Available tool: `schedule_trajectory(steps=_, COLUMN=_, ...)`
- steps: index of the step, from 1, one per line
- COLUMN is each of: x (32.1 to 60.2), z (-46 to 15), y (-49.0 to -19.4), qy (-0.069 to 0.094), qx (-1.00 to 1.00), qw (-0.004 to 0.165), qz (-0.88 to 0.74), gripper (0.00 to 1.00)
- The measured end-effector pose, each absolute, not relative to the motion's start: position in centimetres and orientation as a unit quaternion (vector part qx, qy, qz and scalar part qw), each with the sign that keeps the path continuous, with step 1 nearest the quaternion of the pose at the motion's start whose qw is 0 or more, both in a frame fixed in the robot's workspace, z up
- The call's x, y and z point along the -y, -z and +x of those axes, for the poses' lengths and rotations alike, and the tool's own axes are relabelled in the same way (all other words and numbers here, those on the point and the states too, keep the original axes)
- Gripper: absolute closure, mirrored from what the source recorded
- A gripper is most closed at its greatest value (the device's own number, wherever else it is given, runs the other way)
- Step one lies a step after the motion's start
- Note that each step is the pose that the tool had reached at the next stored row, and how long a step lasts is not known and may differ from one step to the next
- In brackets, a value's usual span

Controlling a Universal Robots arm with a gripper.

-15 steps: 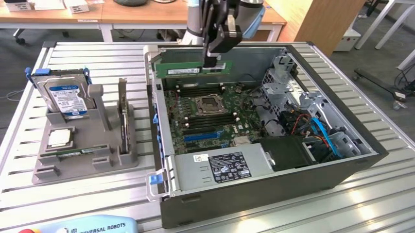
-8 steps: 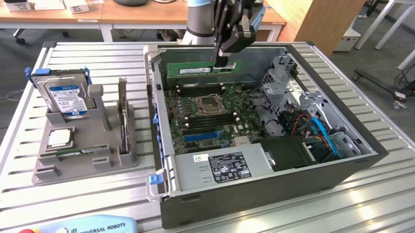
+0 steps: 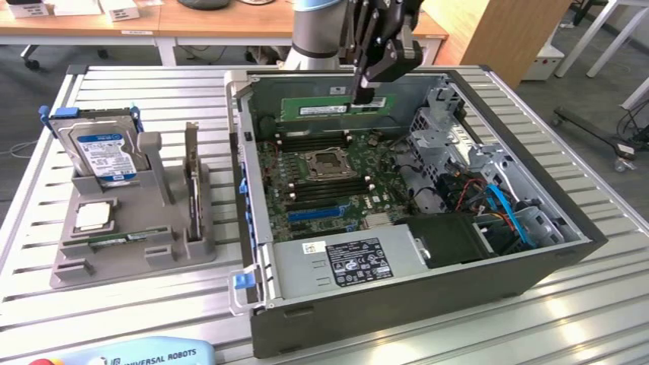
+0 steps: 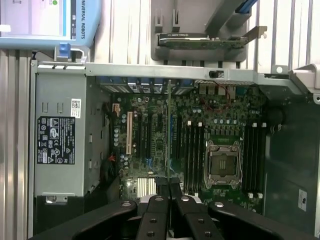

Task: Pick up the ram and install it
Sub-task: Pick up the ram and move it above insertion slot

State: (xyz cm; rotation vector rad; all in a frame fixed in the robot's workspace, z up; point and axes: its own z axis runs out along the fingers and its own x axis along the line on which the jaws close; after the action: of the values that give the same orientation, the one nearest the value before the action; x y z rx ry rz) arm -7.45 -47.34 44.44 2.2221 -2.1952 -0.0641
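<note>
While the claw (image 3: pixel 363 96) hung over the open computer case (image 3: pixel 406 308), it was clamped tight on the ram (image 3: pixel 324 108).
The ram hung on edge directly beneath the claw, above the motherboard (image 4: pixel 150 135) and its slots. It looked light, thin and stiff, and probably fragile at the chips and the contact edge. The upper long edge, where the claw gripped it, seemed the safest hold.
</note>
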Motion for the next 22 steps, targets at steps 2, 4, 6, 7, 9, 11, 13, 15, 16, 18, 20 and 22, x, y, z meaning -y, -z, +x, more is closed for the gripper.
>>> schedule_trajectory(steps=2, x=47.3, z=-7.1, y=-44.4, qy=0.021, qx=0.703, qw=0.009, qz=0.711, gripper=0.89)
schedule_trajectory(steps=4, x=47.3, z=-7.0, y=-44.4, qy=0.02, qx=0.703, qw=0.009, qz=0.711, gripper=0.89)
schedule_trajectory(steps=6, x=47.3, z=-7.0, y=-44.4, qy=0.021, qx=0.703, qw=0.009, qz=0.711, gripper=0.89)
schedule_trajectory(steps=7, x=47.3, z=-7.0, y=-44.4, qy=0.021, qx=0.703, qw=0.009, qz=0.711, gripper=0.89)
schedule_trajectory(steps=9, x=47.3, z=-7.0, y=-44.4, qy=0.021, qx=0.703, qw=0.009, qz=0.711, gripper=0.89)
schedule_trajectory(steps=11, x=47.3, z=-7.0, y=-44.4, qy=0.021, qx=0.703, qw=0.009, qz=0.711, gripper=0.89)
schedule_trajectory(steps=13, x=47.3, z=-7.0, y=-44.4, qy=0.021, qx=0.703, qw=0.009, qz=0.711, gripper=0.89)
schedule_trajectory(steps=15, x=47.3, z=-6.7, y=-44.4, qy=0.021, qx=0.703, qw=0.009, qz=0.711, gripper=0.89)
schedule_trajectory(steps=16, x=47.3, z=-6.4, y=-44.4, qy=0.021, qx=0.703, qw=0.009, qz=0.711, gripper=0.89)
schedule_trajectory(steps=18, x=47.3, z=-5.9, y=-44.4, qy=0.022, qx=0.703, qw=0.01, qz=0.711, gripper=0.89)
schedule_trajectory(steps=20, x=47.3, z=-5.5, y=-44.4, qy=0.022, qx=0.703, qw=0.01, qz=0.711, gripper=0.89)
schedule_trajectory(steps=22, x=47.3, z=-5.4, y=-44.4, qy=0.022, qx=0.703, qw=0.01, qz=0.711, gripper=0.89)
